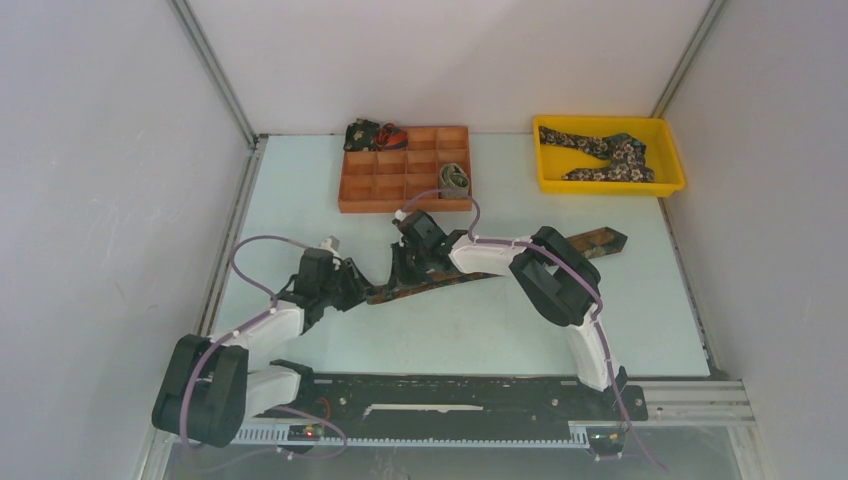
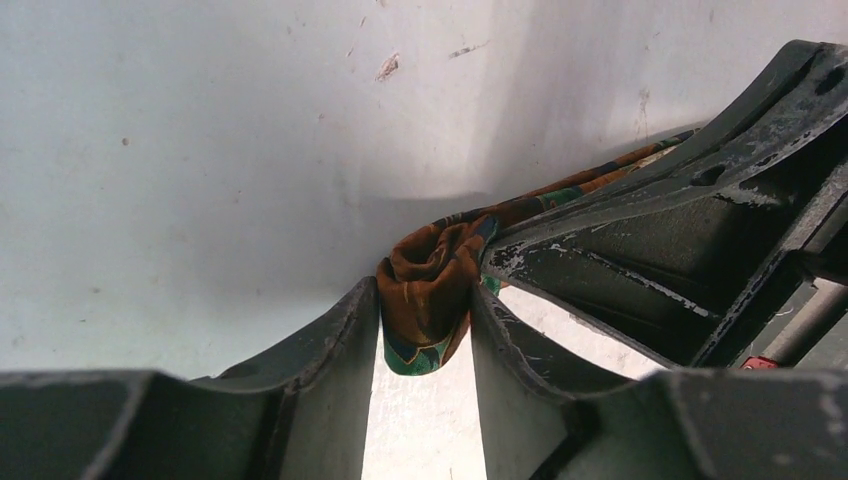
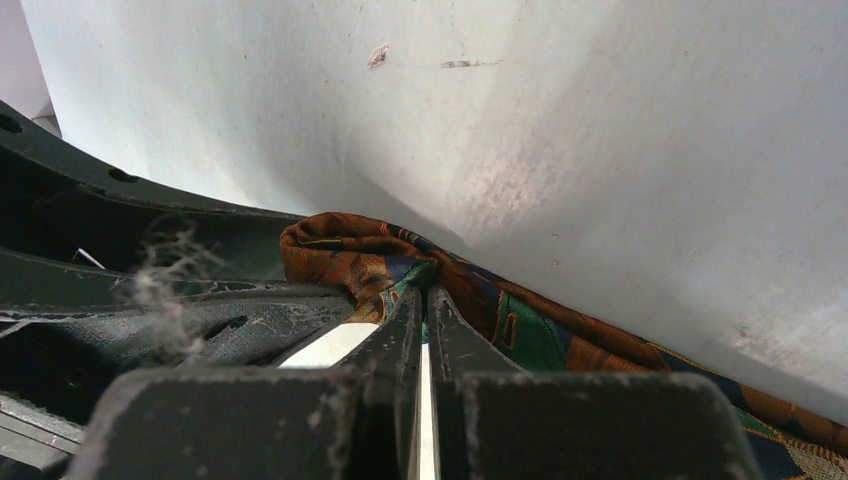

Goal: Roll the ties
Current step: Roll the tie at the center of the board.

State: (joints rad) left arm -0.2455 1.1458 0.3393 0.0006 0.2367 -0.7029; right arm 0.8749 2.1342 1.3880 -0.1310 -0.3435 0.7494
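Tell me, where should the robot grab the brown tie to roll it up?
Grip the bunched narrow end, coming in from that end. The brown tie lies long and flat, and only there is it curled up thick enough to pinch. The left gripper pinches it; the right gripper clamps the strip beside it.

Rust tie [image 2: 428, 285] stretched mid-table, end bunched; floral tie [image 1: 610, 155] heaped.
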